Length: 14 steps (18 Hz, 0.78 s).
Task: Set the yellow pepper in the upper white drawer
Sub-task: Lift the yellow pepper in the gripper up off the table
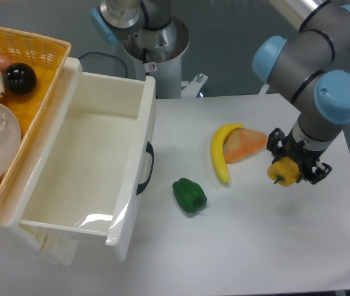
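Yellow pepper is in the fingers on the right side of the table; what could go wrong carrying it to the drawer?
1. The gripper holds the yellow pepper only by its top; it may slip.
2. The banana and green pepper lie along the way; a low carry could knock them.
3. The upper white drawer has a tall front wall to clear.
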### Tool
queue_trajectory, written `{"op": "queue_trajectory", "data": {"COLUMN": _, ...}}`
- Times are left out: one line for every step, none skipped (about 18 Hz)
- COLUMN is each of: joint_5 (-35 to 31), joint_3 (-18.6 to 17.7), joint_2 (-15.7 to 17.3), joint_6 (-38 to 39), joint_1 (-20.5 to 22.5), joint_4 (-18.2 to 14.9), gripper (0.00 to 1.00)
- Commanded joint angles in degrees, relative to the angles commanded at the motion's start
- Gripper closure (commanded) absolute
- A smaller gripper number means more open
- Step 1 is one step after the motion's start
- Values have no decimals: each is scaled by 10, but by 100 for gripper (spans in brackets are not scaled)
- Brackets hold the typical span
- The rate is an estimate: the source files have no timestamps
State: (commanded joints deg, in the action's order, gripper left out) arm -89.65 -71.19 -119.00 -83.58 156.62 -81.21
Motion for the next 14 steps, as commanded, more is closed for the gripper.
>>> {"op": "queue_trajectory", "data": {"joint_5": 1, "joint_3": 0, "joint_2": 1, "joint_6": 0, "joint_1": 0, "joint_4": 0, "gripper": 60}}
{"op": "queue_trajectory", "data": {"joint_5": 2, "joint_3": 1, "joint_2": 1, "joint_6": 0, "joint_1": 0, "joint_4": 0, "gripper": 60}}
{"op": "queue_trajectory", "data": {"joint_5": 3, "joint_3": 3, "joint_2": 3, "joint_6": 1, "joint_1": 0, "joint_4": 0, "gripper": 60}}
{"op": "queue_trajectory", "data": {"joint_5": 3, "joint_3": 3, "joint_2": 8, "joint_6": 2, "joint_1": -1, "joint_4": -1, "gripper": 60}}
{"op": "queue_trajectory", "data": {"joint_5": 4, "joint_3": 3, "joint_2": 13, "joint_6": 6, "joint_1": -3, "joint_4": -5, "gripper": 60}}
{"op": "queue_trajectory", "data": {"joint_5": 4, "joint_3": 3, "joint_2": 19, "joint_6": 9, "joint_1": -4, "joint_4": -15, "gripper": 60}}
{"op": "queue_trajectory", "data": {"joint_5": 6, "joint_3": 3, "joint_2": 31, "joint_6": 10, "joint_1": -4, "joint_4": -26, "gripper": 60}}
{"op": "queue_trajectory", "data": {"joint_5": 13, "joint_3": 3, "joint_2": 39, "joint_6": 10, "joint_1": -4, "joint_4": -37, "gripper": 60}}
{"op": "queue_trajectory", "data": {"joint_5": 23, "joint_3": 2, "joint_2": 53, "joint_6": 12, "joint_1": -4, "joint_4": -47, "gripper": 60}}
{"op": "queue_trajectory", "data": {"joint_5": 30, "joint_3": 2, "joint_2": 67, "joint_6": 22, "joint_1": -4, "joint_4": -58, "gripper": 60}}
{"op": "queue_trajectory", "data": {"joint_5": 35, "joint_3": 2, "joint_2": 79, "joint_6": 35, "joint_1": -4, "joint_4": -68, "gripper": 60}}
{"op": "queue_trajectory", "data": {"joint_5": 39, "joint_3": -1, "joint_2": 91, "joint_6": 45, "joint_1": -8, "joint_4": -76, "gripper": 60}}
{"op": "queue_trajectory", "data": {"joint_5": 40, "joint_3": -3, "joint_2": 104, "joint_6": 51, "joint_1": -13, "joint_4": -85, "gripper": 60}}
{"op": "queue_trajectory", "data": {"joint_5": 40, "joint_3": -4, "joint_2": 112, "joint_6": 56, "joint_1": -19, "joint_4": -97, "gripper": 60}}
